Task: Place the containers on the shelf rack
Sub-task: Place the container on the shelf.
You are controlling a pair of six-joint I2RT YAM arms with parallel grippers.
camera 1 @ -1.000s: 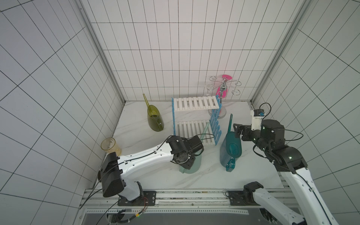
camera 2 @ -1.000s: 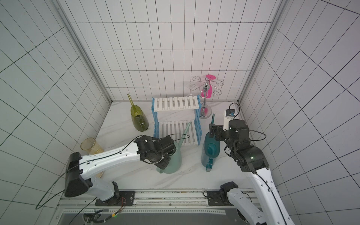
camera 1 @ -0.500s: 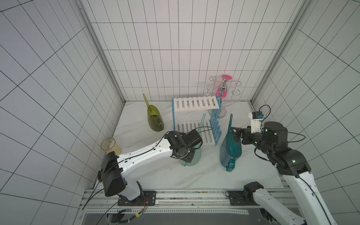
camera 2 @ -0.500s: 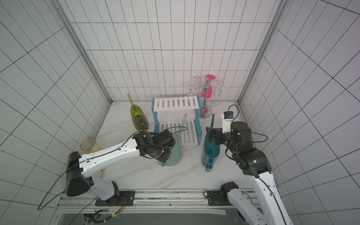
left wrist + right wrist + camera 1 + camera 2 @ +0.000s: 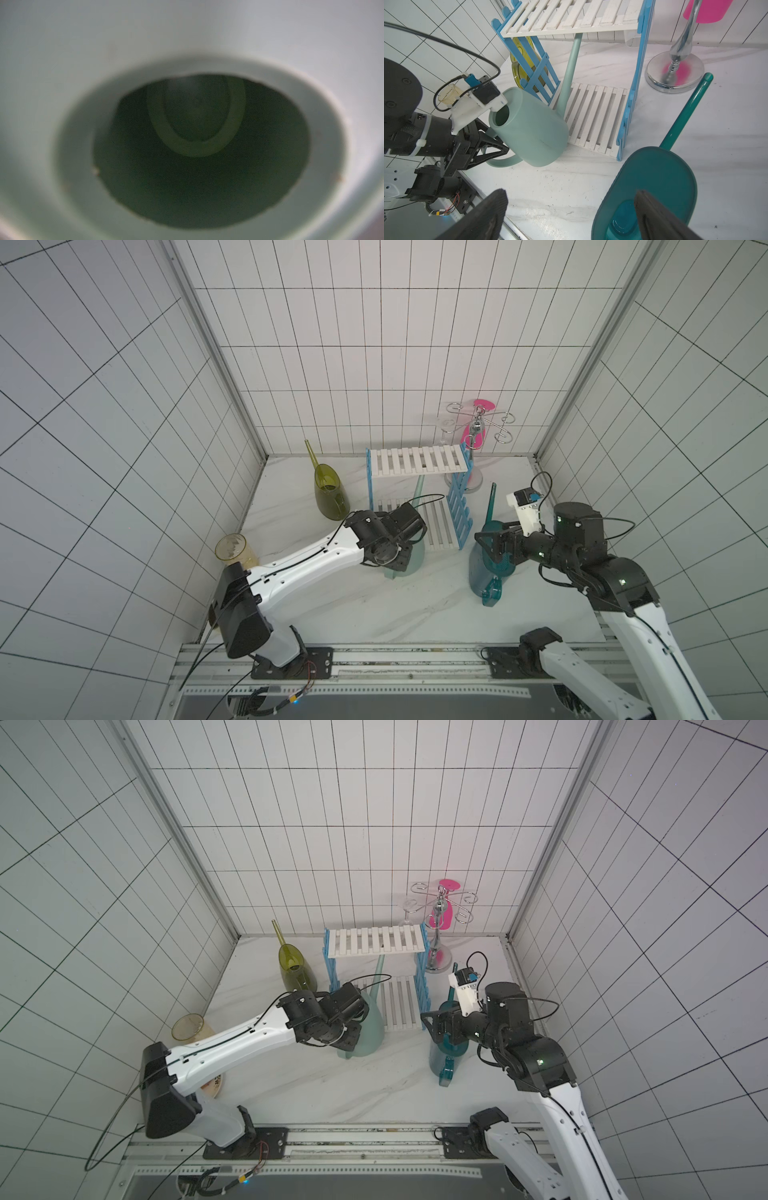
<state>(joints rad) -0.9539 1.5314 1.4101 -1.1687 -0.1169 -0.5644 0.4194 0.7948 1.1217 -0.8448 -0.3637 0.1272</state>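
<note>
We note the left gripper [image 5: 501, 146] pinching the loop handle [image 5: 503, 163] of the opaque mint-green plastic watering can [image 5: 529, 128] just beside the white-slatted blue-framed shelf rack [image 5: 596, 112]; right gripper [image 5: 569, 201] fingers [image 5: 483, 214] spread wide.

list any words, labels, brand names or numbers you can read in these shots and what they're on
No readable text, label, brand or number in any view.
Opaque mint green plastic watering can, dark teal plastic watering can, translucent olive-yellow watering can, white-and-blue plastic shelf rack: all plain.
Yellowish clear tumbler: a jagged pale mark, too small to tell if it is lettering.
</note>
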